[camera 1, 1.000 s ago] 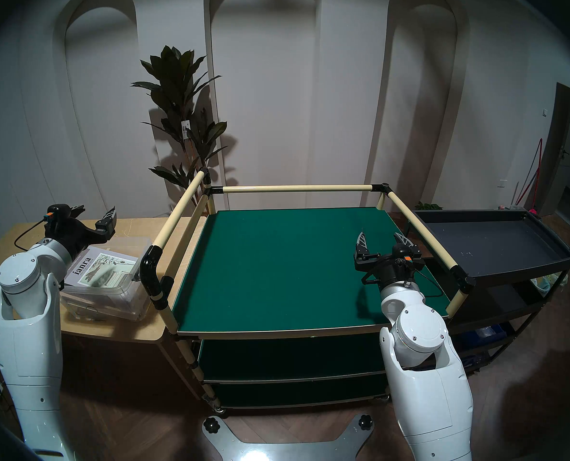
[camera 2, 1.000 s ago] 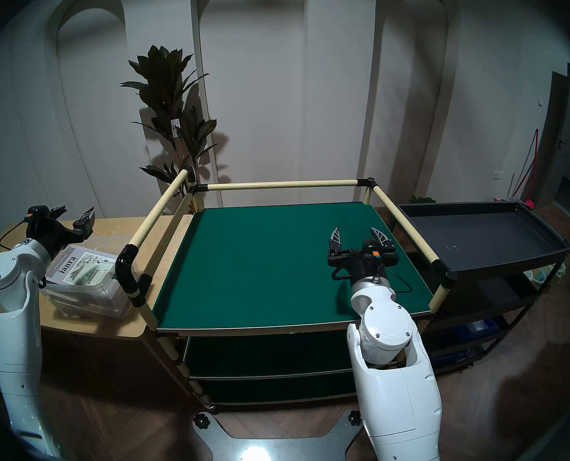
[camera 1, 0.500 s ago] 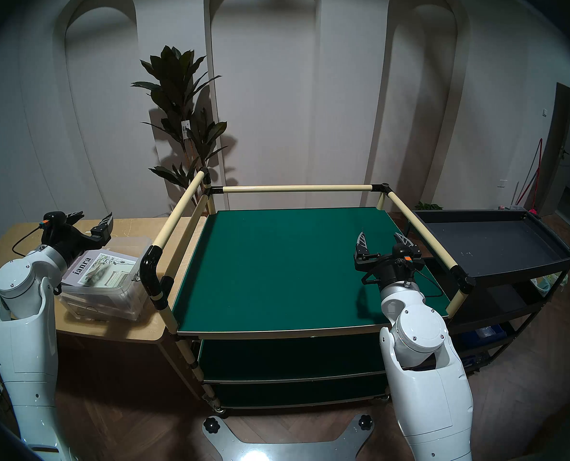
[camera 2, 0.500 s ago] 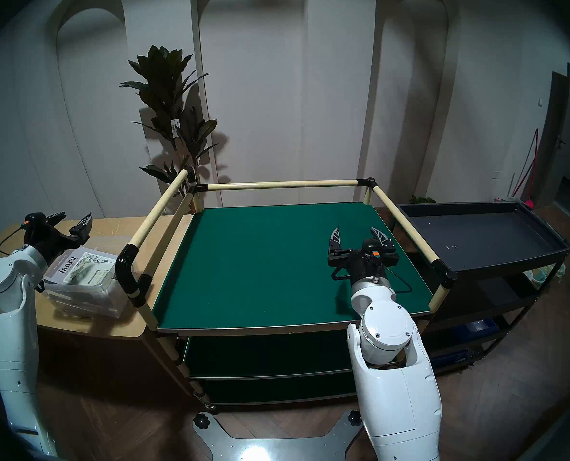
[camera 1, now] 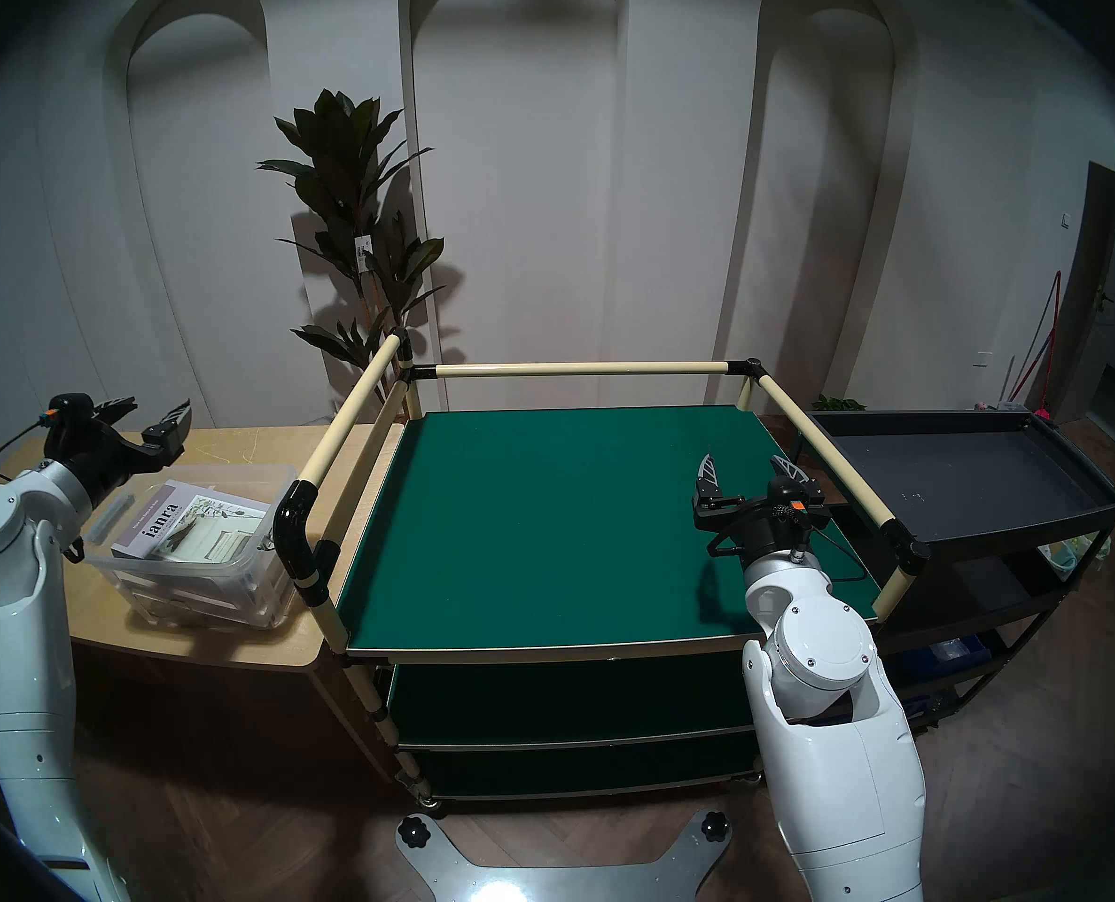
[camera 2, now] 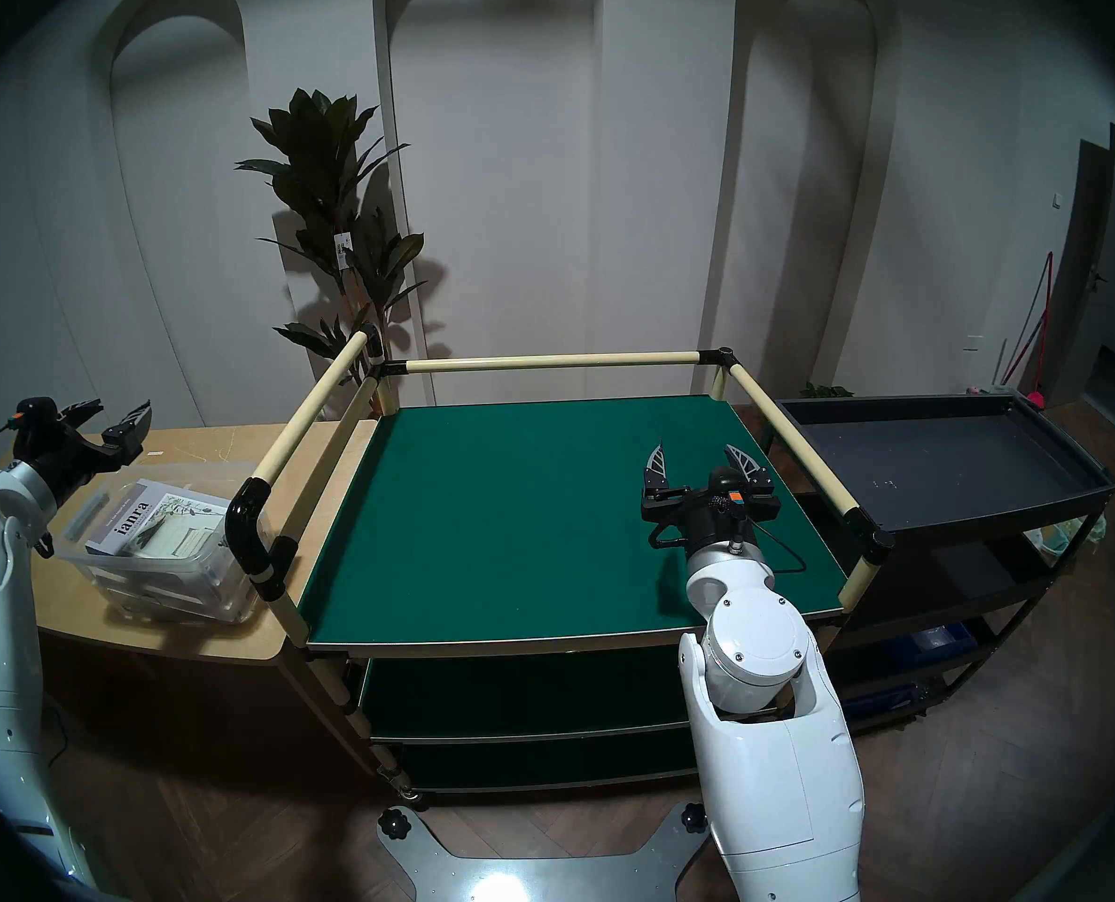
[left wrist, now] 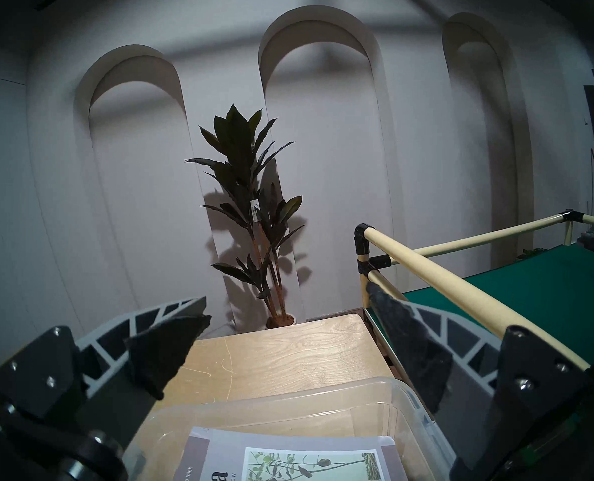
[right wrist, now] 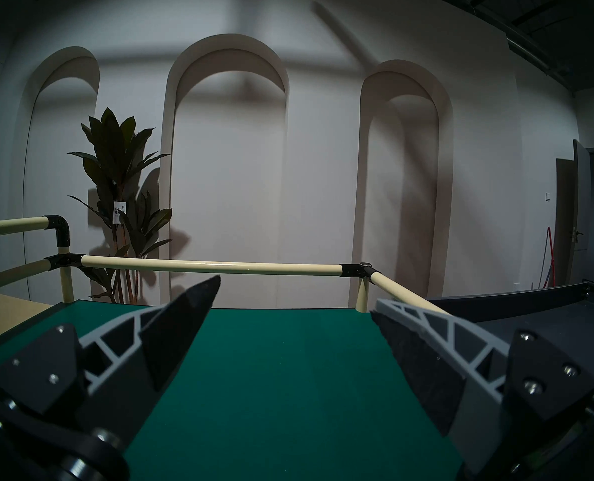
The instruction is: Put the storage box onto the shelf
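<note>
The clear storage box [camera 1: 203, 556] with "ianra" magazines inside stands on the tan wooden counter [camera 1: 229, 647], just left of the shelf; it also shows in the right head view [camera 2: 164, 562] and at the bottom of the left wrist view [left wrist: 288, 424]. The shelf [camera 1: 541, 523] is a three-tier cart with green boards and cream rails [camera 1: 581, 368]. My left gripper [camera 1: 154, 412] is open and empty, high above the box's left part. My right gripper [camera 1: 747, 464] is open and empty, above the right part of the shelf's top board [right wrist: 288, 383].
A dark grey metal cart [camera 1: 958, 471] stands right of the shelf. A tall potted plant [camera 1: 353, 230] stands behind the counter by the arched wall. The shelf's raised left rail [camera 1: 346, 419] lies between box and top board.
My left arm has drawn back to the left, away from over the box, uncovering the box's left end. The box and the right arm have not moved.
</note>
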You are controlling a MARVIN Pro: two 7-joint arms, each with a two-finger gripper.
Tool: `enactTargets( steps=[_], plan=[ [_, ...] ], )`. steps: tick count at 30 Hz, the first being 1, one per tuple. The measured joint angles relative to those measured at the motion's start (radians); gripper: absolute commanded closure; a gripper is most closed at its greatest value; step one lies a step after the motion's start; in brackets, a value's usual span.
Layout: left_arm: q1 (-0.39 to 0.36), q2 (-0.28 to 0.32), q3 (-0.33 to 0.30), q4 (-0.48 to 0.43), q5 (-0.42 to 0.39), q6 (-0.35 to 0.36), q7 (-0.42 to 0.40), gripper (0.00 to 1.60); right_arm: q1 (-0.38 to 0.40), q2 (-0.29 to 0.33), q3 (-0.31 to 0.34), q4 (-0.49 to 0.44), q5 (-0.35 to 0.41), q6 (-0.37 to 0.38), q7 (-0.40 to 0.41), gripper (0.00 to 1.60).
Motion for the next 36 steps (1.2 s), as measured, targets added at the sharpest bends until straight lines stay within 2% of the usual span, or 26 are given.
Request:
enactTargets(
  steps=[2, 6, 9, 11, 20, 22, 29, 36],
  plan=[
    [-0.001, 0.023, -0.013, 0.002, -0.008, 0.043, -0.025, 0.00, 0.000, 0.000, 0.000, 0.000, 0.000, 0.000, 0.000, 0.00],
    [0.002, 0.055, -0.011, 0.016, -0.003, 0.065, -0.082, 0.00, 0.000, 0.000, 0.000, 0.000, 0.000, 0.000, 0.000, 0.00],
    [0.007, 0.094, 0.008, 0.037, 0.037, 0.073, -0.155, 0.00, 0.000, 0.000, 0.000, 0.000, 0.000, 0.000, 0.000, 0.00],
    [0.007, 0.104, 0.015, 0.043, 0.048, 0.073, -0.174, 0.00, 0.000, 0.000, 0.000, 0.000, 0.000, 0.000, 0.000, 0.00],
    [-0.022, 0.199, 0.055, 0.083, 0.193, 0.044, -0.336, 0.00, 0.000, 0.000, 0.000, 0.003, 0.000, 0.000, 0.000, 0.00],
    [-0.027, 0.208, 0.055, 0.087, 0.205, 0.041, -0.350, 0.00, 0.001, 0.000, 0.000, 0.003, 0.000, 0.000, 0.000, 0.00],
    [-0.057, 0.279, 0.058, 0.099, 0.269, 0.020, -0.476, 0.00, 0.001, 0.000, 0.000, 0.007, 0.000, 0.000, 0.000, 0.00],
    [-0.072, 0.354, 0.106, 0.116, 0.322, 0.000, -0.609, 0.00, 0.002, 0.000, 0.000, 0.010, 0.000, 0.000, 0.000, 0.00]
  ],
)
